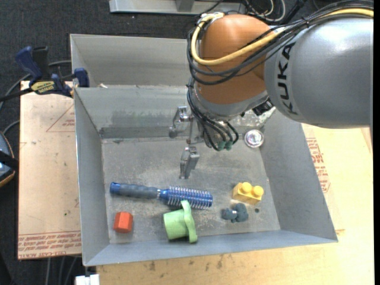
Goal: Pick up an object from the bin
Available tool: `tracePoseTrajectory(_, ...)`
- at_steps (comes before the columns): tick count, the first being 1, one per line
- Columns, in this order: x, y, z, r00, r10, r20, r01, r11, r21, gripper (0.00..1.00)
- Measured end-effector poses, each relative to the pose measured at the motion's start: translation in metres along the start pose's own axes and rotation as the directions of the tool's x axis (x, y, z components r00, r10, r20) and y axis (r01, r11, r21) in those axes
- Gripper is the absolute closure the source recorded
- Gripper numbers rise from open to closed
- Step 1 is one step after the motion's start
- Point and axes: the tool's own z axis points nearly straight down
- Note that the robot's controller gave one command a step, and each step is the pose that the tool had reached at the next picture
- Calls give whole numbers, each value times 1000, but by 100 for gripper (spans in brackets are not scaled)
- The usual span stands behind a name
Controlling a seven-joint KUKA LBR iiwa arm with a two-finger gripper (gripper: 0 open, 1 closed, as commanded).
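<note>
Fingers [187, 166] look spread apart and empty, hanging just above the blue brush [160, 193]. Open like this, they could straddle it once lined up over it.

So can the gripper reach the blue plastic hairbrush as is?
Probably yes: the blue plastic hairbrush lies uncovered near the gripper; only the green plastic tube crowds its bristle end.

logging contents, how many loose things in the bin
6: blue brush centre, red block lower left, green piece below brush, yellow brick and dark piece lower right, silver disc by the arm, which may hide more.
</note>
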Motion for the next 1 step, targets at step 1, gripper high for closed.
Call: tracePoseTrajectory(1,82,-33,64,978,-206,-9,206,978,0,0)
